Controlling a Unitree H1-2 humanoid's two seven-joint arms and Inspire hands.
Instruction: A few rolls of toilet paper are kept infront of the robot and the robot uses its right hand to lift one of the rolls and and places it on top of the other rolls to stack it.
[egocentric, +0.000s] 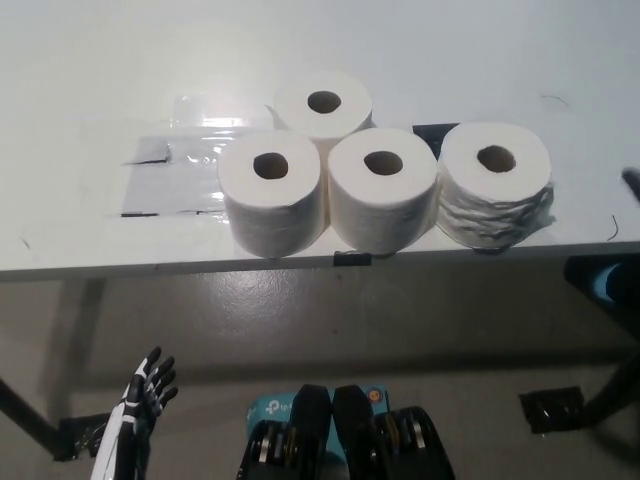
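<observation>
Several white toilet paper rolls stand upright near the white table's (90, 240) front edge. One roll (271, 195) is at the front left and one (383, 195) in the middle. Another (323, 103) stands behind these two. A fourth roll (495, 185) with rumpled sides is at the right, close to the edge. Only a black sliver of my right hand (632, 183) shows at the picture's right edge, level with that roll and apart from it. My white left hand (145, 395) rests low at the lower left, below the table, fingers apart and holding nothing.
A clear plastic sheet (170, 175) is taped flat to the table left of the rolls. Dark tape marks (434, 129) lie behind the rolls. Below the table is grey floor with a black patch (551, 408) at the right. A dark object (605, 285) sits under the table's right end.
</observation>
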